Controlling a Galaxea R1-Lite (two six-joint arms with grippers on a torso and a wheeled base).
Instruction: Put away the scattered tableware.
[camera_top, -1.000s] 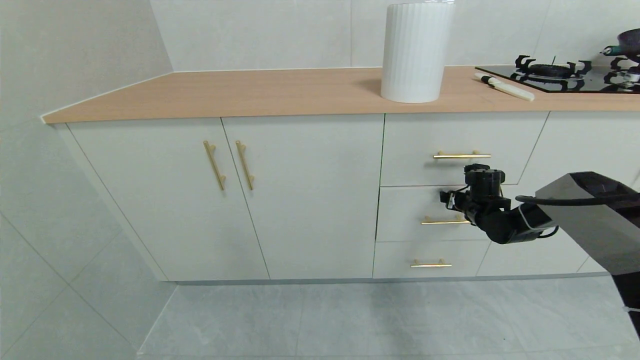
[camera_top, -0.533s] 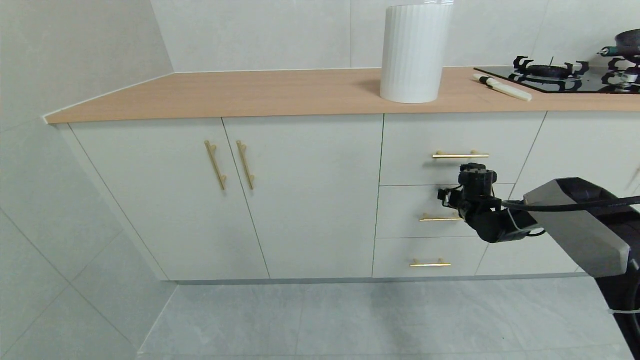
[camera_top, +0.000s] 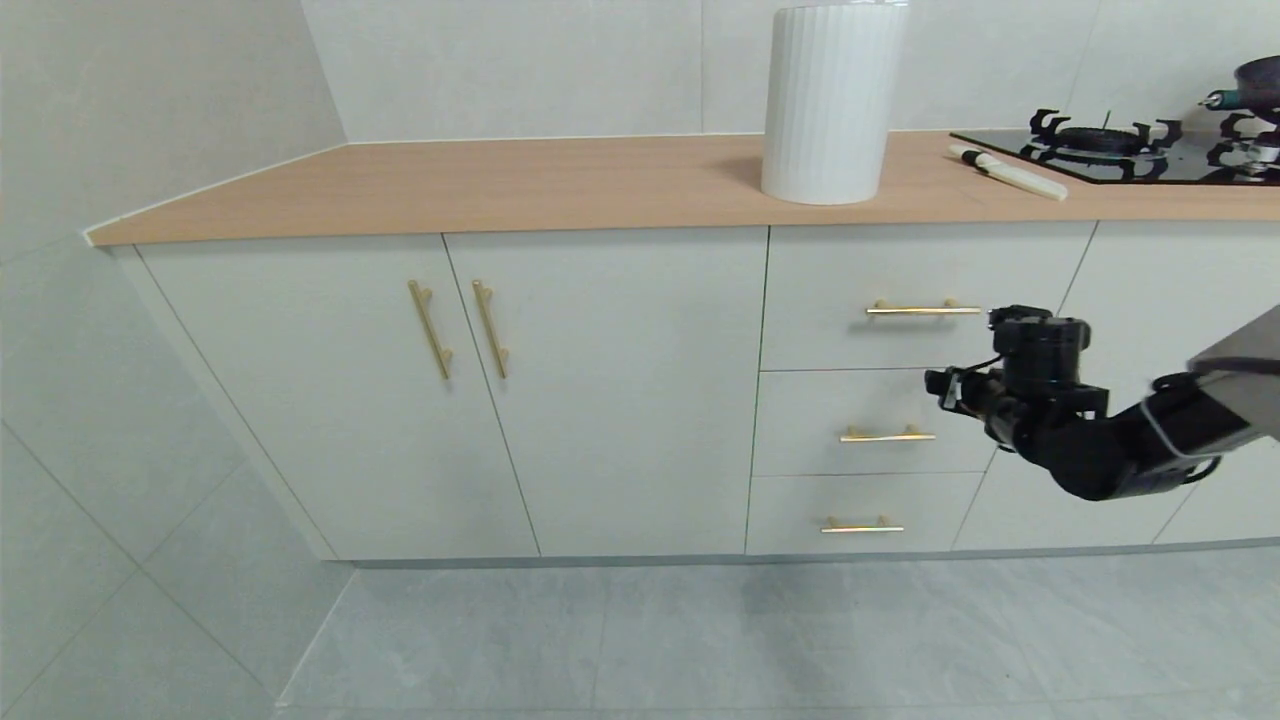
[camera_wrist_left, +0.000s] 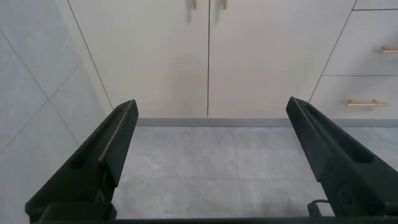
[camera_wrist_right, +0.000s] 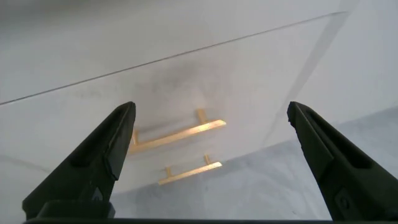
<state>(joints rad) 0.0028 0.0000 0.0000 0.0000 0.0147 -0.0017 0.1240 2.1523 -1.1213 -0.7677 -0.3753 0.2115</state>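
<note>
A cream-handled utensil (camera_top: 1007, 173) lies on the wooden countertop (camera_top: 560, 185), between a tall white ribbed container (camera_top: 828, 105) and the gas hob (camera_top: 1120, 150). My right gripper (camera_top: 945, 387) hangs open in front of the drawer stack, right of the middle drawer's gold handle (camera_top: 887, 436) and below the top drawer's handle (camera_top: 922, 310). In the right wrist view the right gripper (camera_wrist_right: 211, 111) holds nothing, and two gold handles (camera_wrist_right: 177, 135) show beyond it. My left gripper (camera_wrist_left: 211, 106) is open and empty, low over the floor, facing the cabinet doors.
All the drawers and the double cabinet doors (camera_top: 460, 390) with vertical gold handles are shut. A bottom drawer handle (camera_top: 861, 526) sits near the plinth. Grey tiled floor (camera_top: 640, 640) spreads in front; a tiled wall closes the left side.
My right gripper has moved to the right and slightly up, away from the middle drawer's handle. The drawers stay shut.
</note>
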